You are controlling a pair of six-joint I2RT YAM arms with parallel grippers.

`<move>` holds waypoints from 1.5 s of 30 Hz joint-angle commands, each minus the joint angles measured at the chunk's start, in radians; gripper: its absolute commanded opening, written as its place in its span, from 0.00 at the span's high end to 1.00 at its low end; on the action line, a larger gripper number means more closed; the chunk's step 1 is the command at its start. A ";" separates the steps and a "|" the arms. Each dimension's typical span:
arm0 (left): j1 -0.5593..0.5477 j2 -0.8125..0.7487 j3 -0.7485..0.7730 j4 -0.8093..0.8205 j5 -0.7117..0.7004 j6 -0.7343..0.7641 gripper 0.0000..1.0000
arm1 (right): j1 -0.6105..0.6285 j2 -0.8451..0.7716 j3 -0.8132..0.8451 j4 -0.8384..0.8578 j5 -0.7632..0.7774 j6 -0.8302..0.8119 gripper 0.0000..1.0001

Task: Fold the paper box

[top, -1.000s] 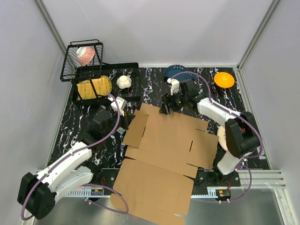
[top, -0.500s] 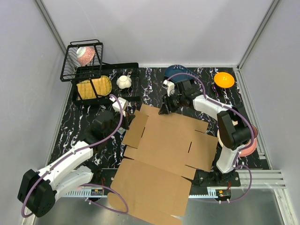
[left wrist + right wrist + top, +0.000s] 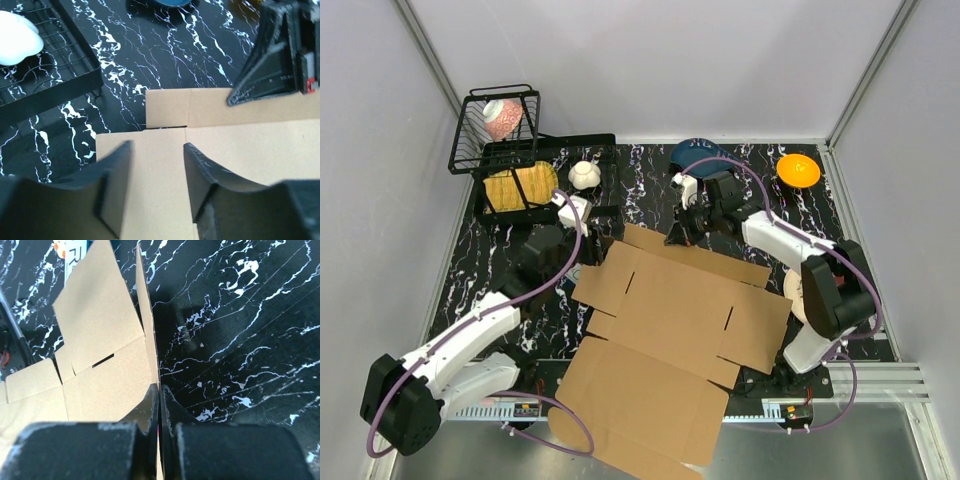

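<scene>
Nearest the arm bases, the paper box [image 3: 670,330] lies as a flat, unfolded sheet of plain brown corrugated cardboard, cut with slits and crease lines into panels and flaps; its near panel overhangs the near edge of the bench [image 3: 640,185], a black top veined with white like marble. The sheet runs away from the bases across the middle of the bench, between the two arms. At its far left corner the left pincer [image 3: 157,170] hangs over a side flap with its two dark, matte fingers [image 3: 112,185] spread apart and nothing between them; whether they touch the card cannot be told. At the far edge, the right pincer [image 3: 159,407] is closed on the rim of the far flap, the thin card running in between its pressed-together fingers, and that flap stands tilted up off the bench. Farther back on the left, a flat black wire tray [image 3: 605,140] carries a ribbed yellow disc [image 3: 518,187] and a small white rounded vessel [image 3: 584,175]; a black wire basket [image 3: 470,140] stands raised above its left end, with a pink-patterned bowl [image 3: 502,117] inside. Along the far edge of the bench sit a dark blue bowl [image 3: 695,152] and, well to its right, an orange bowl [image 3: 798,170].
</scene>
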State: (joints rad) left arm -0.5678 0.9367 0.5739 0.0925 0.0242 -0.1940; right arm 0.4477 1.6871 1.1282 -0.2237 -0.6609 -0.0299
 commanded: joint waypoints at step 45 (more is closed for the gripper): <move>0.094 0.539 0.350 0.021 0.428 -0.018 0.83 | 0.065 -0.118 -0.050 0.058 0.144 -0.018 1.00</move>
State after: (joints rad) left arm -0.4622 1.5288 0.9268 0.0662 0.4061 -0.1898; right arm 0.5011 1.5703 1.0534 -0.2184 -0.5461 -0.0582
